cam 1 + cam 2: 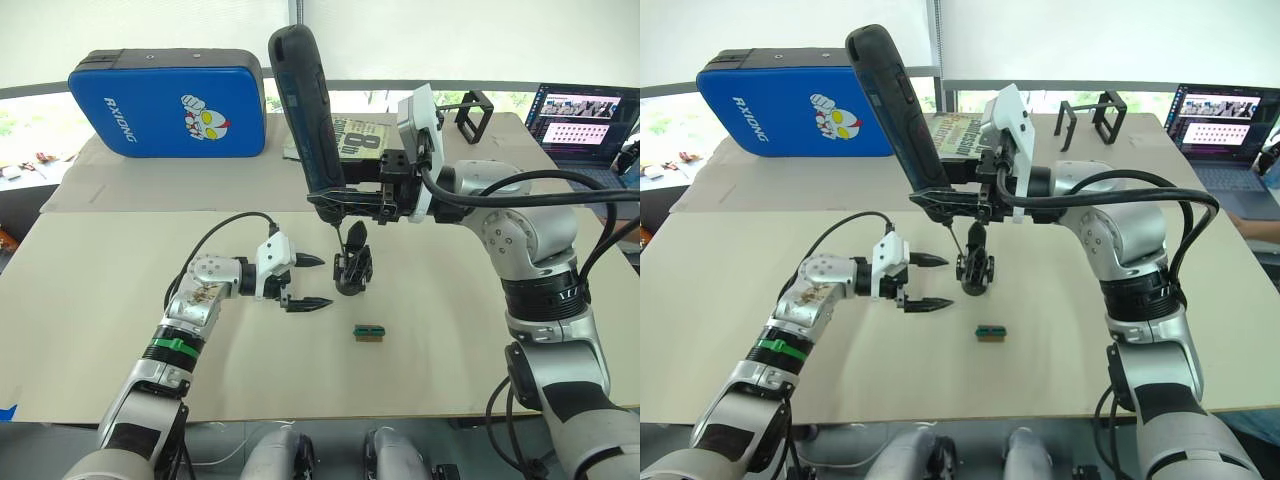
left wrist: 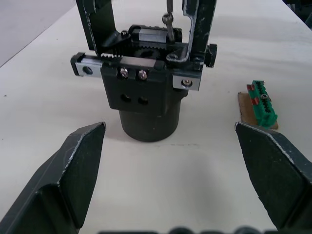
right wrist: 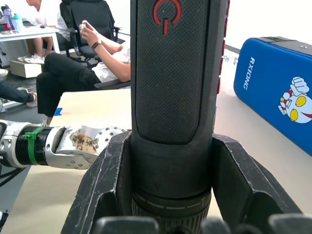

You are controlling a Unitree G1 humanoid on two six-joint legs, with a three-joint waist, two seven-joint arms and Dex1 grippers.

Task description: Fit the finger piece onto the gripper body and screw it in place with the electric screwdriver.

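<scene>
The gripper body (image 1: 353,272) stands upright mid-table on its round base (image 2: 148,119). Two black fingers rise from its toothed rail; the one beside the bit looks like the finger piece (image 2: 199,29). My right gripper (image 1: 345,200) is shut on the electric screwdriver (image 1: 305,105), held steeply with its thin bit (image 2: 169,24) pointing down onto the top of the body. My left gripper (image 1: 325,281) is open just left of the body, its two fingers (image 2: 78,165) spread wider than the base and not touching it.
A small green-and-dark block (image 1: 369,333) lies in front of the body. At the back are a blue case (image 1: 165,105), a printed box (image 1: 360,135), a black wire-frame stand (image 1: 475,115) and a laptop (image 1: 585,120). A seated person (image 3: 87,63) is beyond the table.
</scene>
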